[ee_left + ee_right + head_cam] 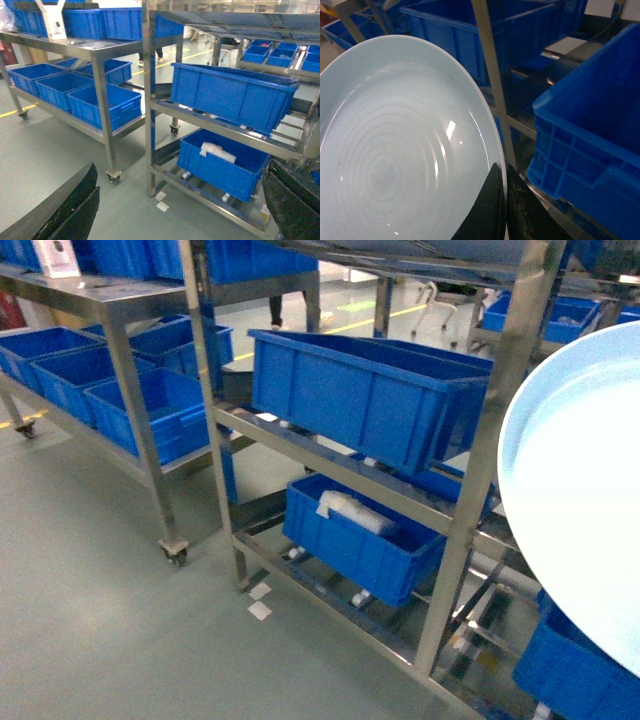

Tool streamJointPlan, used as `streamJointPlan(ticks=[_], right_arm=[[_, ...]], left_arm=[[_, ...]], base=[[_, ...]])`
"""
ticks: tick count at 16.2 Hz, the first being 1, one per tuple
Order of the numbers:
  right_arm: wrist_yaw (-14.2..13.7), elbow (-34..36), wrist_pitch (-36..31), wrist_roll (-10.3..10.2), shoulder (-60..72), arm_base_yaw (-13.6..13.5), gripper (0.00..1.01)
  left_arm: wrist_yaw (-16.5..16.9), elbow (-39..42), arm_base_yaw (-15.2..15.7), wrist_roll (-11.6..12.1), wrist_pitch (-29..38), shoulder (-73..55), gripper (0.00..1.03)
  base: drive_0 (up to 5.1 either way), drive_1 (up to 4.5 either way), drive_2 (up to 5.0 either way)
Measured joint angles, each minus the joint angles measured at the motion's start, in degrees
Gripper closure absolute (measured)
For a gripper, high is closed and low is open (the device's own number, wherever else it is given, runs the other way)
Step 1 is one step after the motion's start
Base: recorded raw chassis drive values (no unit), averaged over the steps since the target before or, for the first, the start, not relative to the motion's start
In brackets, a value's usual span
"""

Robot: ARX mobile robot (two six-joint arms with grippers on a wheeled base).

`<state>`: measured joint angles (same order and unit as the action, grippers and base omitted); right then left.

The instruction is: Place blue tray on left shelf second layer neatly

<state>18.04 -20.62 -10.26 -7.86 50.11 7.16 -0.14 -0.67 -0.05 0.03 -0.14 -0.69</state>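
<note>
The blue tray [580, 500] is a pale sky-blue round dish filling the right edge of the head view, tilted on edge. The right wrist view shows its inside [395, 150] with faint rings. My right gripper [503, 171] is shut on its rim, one finger inside and one outside. The left shelf [330, 455], a shiny steel rack with rollers, stands just left of the tray; one upright [492, 80] rises right behind the tray's rim. My left gripper [182, 205] hangs open above the floor with nothing between its fingers, facing the shelf [148, 100].
A deep-blue crate [360, 390] sits on one shelf level, another [360, 540] holding a white bag below it. A blue crate [590, 140] is close on the right gripper's right. A wheeled steel rack [130, 410] with several crates stands at the left.
</note>
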Motion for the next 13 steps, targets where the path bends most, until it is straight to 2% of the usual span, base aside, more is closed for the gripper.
streamJointPlan(ticks=[13], right_arm=[[-0.02, 0.0, 0.17, 0.0, 0.04, 0.02, 0.99]], left_arm=[[0.09, 0.0, 0.0, 0.0, -0.04, 0.0, 0.05]], base=[[-1.6, -1.63, -1.6]])
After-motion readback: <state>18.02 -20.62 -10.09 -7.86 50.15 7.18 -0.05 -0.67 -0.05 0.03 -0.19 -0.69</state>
